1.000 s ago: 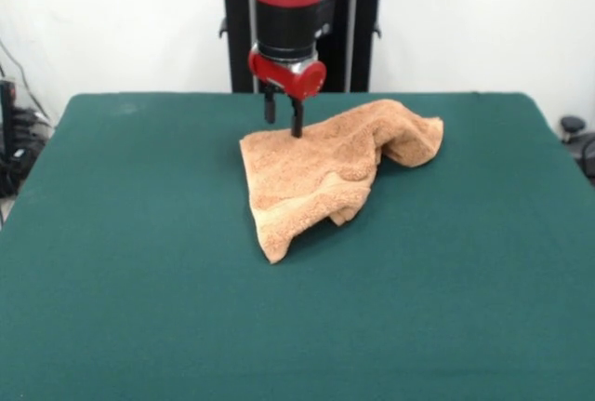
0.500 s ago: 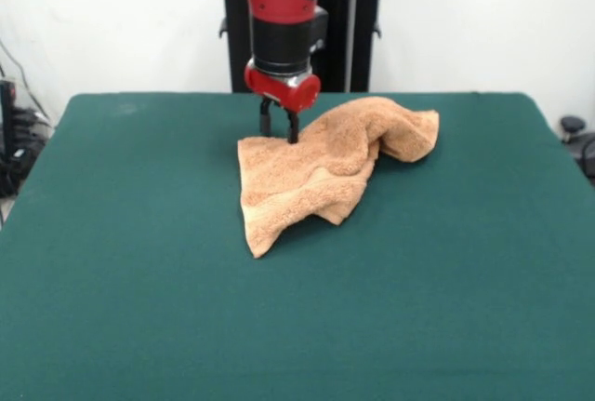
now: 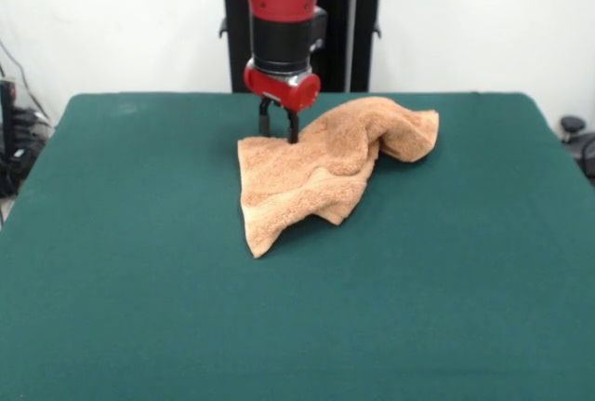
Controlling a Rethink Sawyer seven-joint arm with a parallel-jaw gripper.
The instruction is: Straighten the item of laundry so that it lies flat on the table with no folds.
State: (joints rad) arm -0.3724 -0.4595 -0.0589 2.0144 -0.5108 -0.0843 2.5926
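The light orange-tan towel (image 3: 316, 173) lies crumpled on the dark green table (image 3: 139, 280), a little behind the middle. It has a bunched fold at its right end and a pointed corner hanging towards the front left. My gripper (image 3: 279, 133) comes down from the red arm onto the towel's far left edge. Its two dark fingers (image 3: 294, 127) straddle that edge, and it looks fully open there, low against the table.
The robot's black pedestal (image 3: 353, 38) stands behind the table's far edge. Green table surface (image 3: 465, 261) surrounds the towel on all sides. Dark equipment sits off the table at the left (image 3: 14, 140) and right (image 3: 576, 136) edges.
One second ago the gripper was slightly higher and the towel's front corner slightly further right. The gripper came down, and the towel's front corner drew in. No motion in the last half second.
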